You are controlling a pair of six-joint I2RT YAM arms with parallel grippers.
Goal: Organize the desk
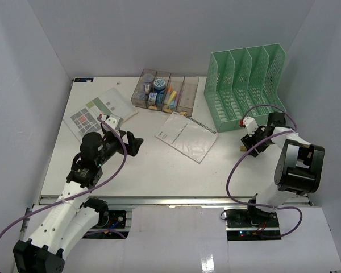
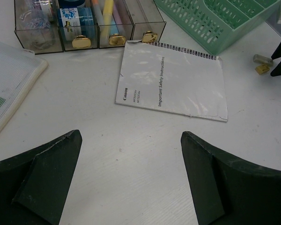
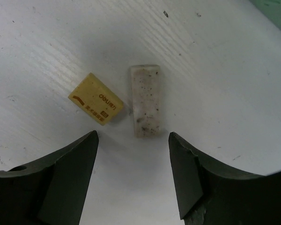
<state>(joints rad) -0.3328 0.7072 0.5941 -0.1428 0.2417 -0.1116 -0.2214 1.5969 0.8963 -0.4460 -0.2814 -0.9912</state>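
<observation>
Right wrist view: the right hand (image 3: 133,140) hangs spread open above a yellow eraser (image 3: 96,98) and a white eraser (image 3: 145,101), light, rubbery, best pinched across their narrow width. The stiff white surface (image 3: 215,70) lies beneath everything. The left hand (image 2: 131,140) gapes empty; farther off, a floppy booklet (image 2: 171,79)

- Booklet (image 2: 171,79), white cover, flat on the desk (image 2: 131,154): brand "Canon" in black; title "Important Safety Instructions"; two small lines under the brand, too fine to read.
- Yellow eraser (image 3: 96,99): brown print, seen tilted from the right wrist, seemingly "deli"; small boxed mark beside it, illegible.
</observation>
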